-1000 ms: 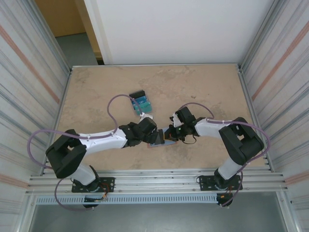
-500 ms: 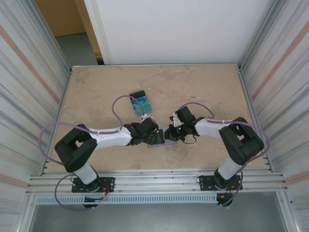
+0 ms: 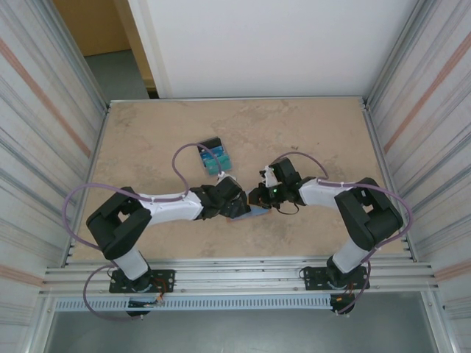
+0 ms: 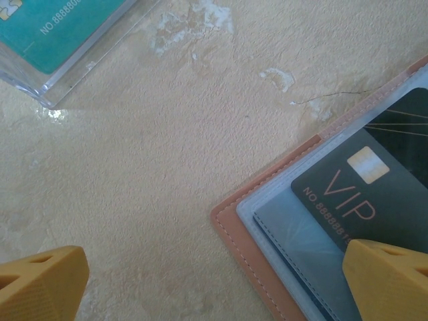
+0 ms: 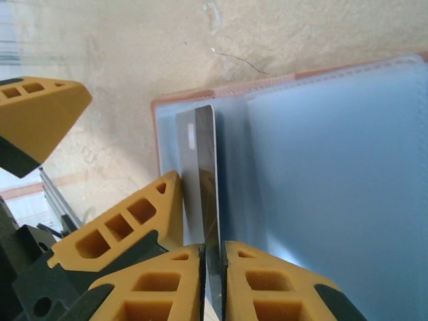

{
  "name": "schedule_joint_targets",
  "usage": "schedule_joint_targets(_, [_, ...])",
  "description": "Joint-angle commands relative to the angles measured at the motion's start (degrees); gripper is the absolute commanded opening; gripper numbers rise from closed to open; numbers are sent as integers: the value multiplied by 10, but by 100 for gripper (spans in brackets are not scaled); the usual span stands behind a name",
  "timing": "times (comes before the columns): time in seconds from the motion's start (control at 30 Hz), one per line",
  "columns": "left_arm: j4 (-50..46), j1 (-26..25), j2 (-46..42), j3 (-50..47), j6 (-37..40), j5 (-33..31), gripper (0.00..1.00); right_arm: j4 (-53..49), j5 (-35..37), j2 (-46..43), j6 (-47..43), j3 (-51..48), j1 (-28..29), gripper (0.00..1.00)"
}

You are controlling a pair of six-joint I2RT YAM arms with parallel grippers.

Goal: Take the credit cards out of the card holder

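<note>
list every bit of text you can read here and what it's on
"VIP": on the dark card in the card holder
"NO 88888", further digits covered: same card, under VIP
"NO 8888", running out of frame: on the teal card
Top view: the pile of cards is too small to read

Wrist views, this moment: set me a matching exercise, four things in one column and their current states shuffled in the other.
Things:
1. left gripper
2. right gripper
3. wallet
4. teal card

States:
a. lies open on the table
b. fingers spread wide, nothing between them
c. lies apart from the wallet
d. closed on the edge of the dark card

Pairs: 1-b, 2-d, 3-a, 4-c
</note>
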Motion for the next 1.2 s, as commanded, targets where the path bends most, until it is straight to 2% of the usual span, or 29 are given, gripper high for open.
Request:
schedule_joint_targets(0.0, [-21,-1,16,-8,13,14,99,57,-37,21,19,-5,2,17])
schedule_joint_targets(0.13, [-19,-1,16,-8,14,20,99,73,-45,37,28,-5,2,15])
schedule_joint_targets(0.27, [-21,-1,10,-9,11,21,98,69,-38,34,25,-8,-2,7])
schedule_joint_targets(0.5, [-34,1,-5,-15,10,11,99,-8,7,-3,-22,-13,-21,0])
schedule_joint_targets(0.97, [-44,13,-62,-19,8,12,99,-120,51,-112,-112,-8,-54,0])
schedule_joint_targets(1.17, [-34,39,-128,-20,-12,50,99,-121,53,-188,-133,-19,-54,0])
